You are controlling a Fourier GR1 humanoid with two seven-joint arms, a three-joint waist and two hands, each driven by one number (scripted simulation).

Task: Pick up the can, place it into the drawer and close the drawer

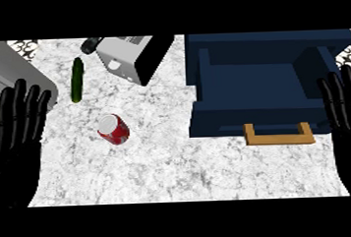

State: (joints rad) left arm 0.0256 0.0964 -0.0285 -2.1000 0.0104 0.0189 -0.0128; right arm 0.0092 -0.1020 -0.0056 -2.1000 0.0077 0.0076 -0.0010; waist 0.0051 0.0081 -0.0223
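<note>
A red can (113, 129) with a silver top stands on the white marble counter (172, 165), left of centre. To its right sits a dark blue drawer (261, 83), pulled open, with a wooden handle (278, 135) at its front. My left hand (15, 126) rests open at the left edge, fingers up, well left of the can. At the right edge my right hand (343, 109) rests open too, fingers up, beside the drawer's right wall. Neither hand touches anything.
A green cucumber (77, 79) lies at the back left. A white and black toaster (129, 55) stands tilted at the back centre. A grey appliance (13, 72) fills the upper left corner.
</note>
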